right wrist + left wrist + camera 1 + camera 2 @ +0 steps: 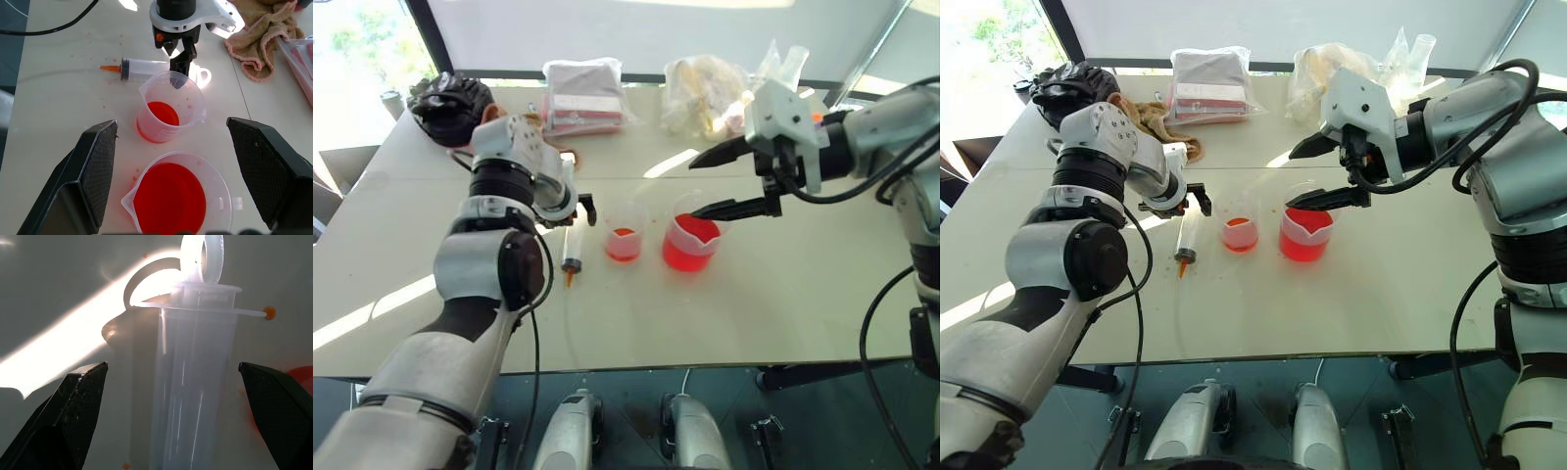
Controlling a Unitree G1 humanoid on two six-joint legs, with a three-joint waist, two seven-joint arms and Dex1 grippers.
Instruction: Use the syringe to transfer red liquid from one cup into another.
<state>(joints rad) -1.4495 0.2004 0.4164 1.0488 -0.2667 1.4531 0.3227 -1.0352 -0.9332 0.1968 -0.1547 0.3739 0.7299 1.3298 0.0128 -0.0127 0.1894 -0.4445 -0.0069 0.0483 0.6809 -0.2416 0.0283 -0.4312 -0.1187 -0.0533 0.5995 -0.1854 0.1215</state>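
**Lining up on a light, slick syringe**

Working across the table from my left, I have the left gripper (1197,199) poised over the plunger end of the syringe (1185,242), its two black fingers (73,416) spread wide with the clear barrel between them and touching neither. The syringe lies flat on the table (783,294), orange tip toward six o'clock and ring-shaped plunger handle toward twelve, at about nine o'clock from the smaller beaker (624,235).

I judge it light and rigid, but the smooth round plastic could roll or slip under the pads. I'd close on the barrel just below the flange, where the collar stops it from sliding, and squeeze gently so it does not squirt sideways. Small orange drops on the table nearby suggest the surface may be wet.

The smaller beaker holds a shallow layer of red liquid (162,113). Just beside it at three o'clock stands the larger beaker (689,245), far fuller. Both look thin-walled and easy to tip.

Above the larger beaker hangs the right gripper (729,181), also spread wide and empty.
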